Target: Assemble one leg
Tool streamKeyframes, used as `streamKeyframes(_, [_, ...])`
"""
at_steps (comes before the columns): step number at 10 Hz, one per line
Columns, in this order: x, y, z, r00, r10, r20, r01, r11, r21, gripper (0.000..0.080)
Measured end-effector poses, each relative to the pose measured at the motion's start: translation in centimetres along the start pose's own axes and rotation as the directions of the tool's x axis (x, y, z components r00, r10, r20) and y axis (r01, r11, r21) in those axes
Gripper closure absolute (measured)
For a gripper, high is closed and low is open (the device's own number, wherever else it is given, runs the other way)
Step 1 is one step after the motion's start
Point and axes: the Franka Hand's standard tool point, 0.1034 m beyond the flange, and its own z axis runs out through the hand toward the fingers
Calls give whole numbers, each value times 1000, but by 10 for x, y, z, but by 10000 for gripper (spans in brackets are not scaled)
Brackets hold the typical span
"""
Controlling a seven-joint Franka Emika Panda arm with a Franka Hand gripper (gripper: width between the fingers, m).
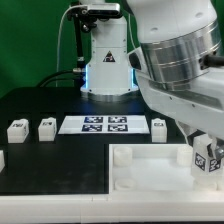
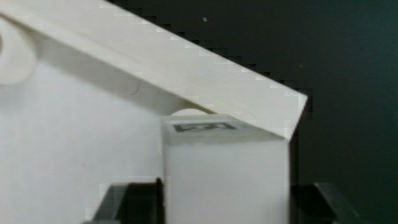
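Observation:
My gripper (image 1: pixel 205 163) is shut on one leg (image 1: pixel 208 156), a small white block with a black-and-white tag. It holds the leg over the corner of the large white tray (image 1: pixel 150 165) at the exterior view's right. In the wrist view the leg (image 2: pixel 222 165) sits between my two dark fingers (image 2: pixel 135 203), with the gripper (image 2: pixel 226 208) around it. The leg's far end is close to a round corner socket (image 2: pixel 187 108) beside the tray's raised wall (image 2: pixel 196 70). I cannot tell whether the leg touches the socket.
Four more legs stand on the black table: three at the exterior view's left (image 1: pixel 17 128) (image 1: pixel 46 127) and one (image 1: pixel 160 125) beside the marker board (image 1: pixel 105 124). The robot's base (image 1: pixel 105 60) stands behind the board. The arm fills the upper right.

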Motion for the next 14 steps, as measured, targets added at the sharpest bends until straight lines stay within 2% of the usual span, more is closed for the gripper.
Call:
streamKeyframes(2, [-1,1,0,1000,-6,-3,6,1000,2,488])
streamKeyframes(3, [-1,1,0,998,-60,-3,60,998,1,414])
streamKeyframes(4, [-3,3,3,993,-117,-5,117,993,-8,414])
streamKeyframes(5, [-6,4,6,968,-252,-12,252,968,-21,237])
streamKeyframes(6, [-7,5,9,914,-406,-13,405,914,-28,166])
streamKeyframes(9, [-5,6,10,717,-697,-7,696,717,-31,151])
streamKeyframes(10, [-4,6,9,625,-781,-10,780,625,-38,151])
streamKeyframes(11, [-1,5,9,519,-854,-31,852,520,-55,150])
streamKeyframes(12, [1,6,9,380,-924,-45,921,382,-75,150])
streamKeyframes(13, [4,6,10,278,-959,-58,956,282,-86,150])
streamKeyframes(14, [2,7,11,359,-931,-63,929,363,-76,150])
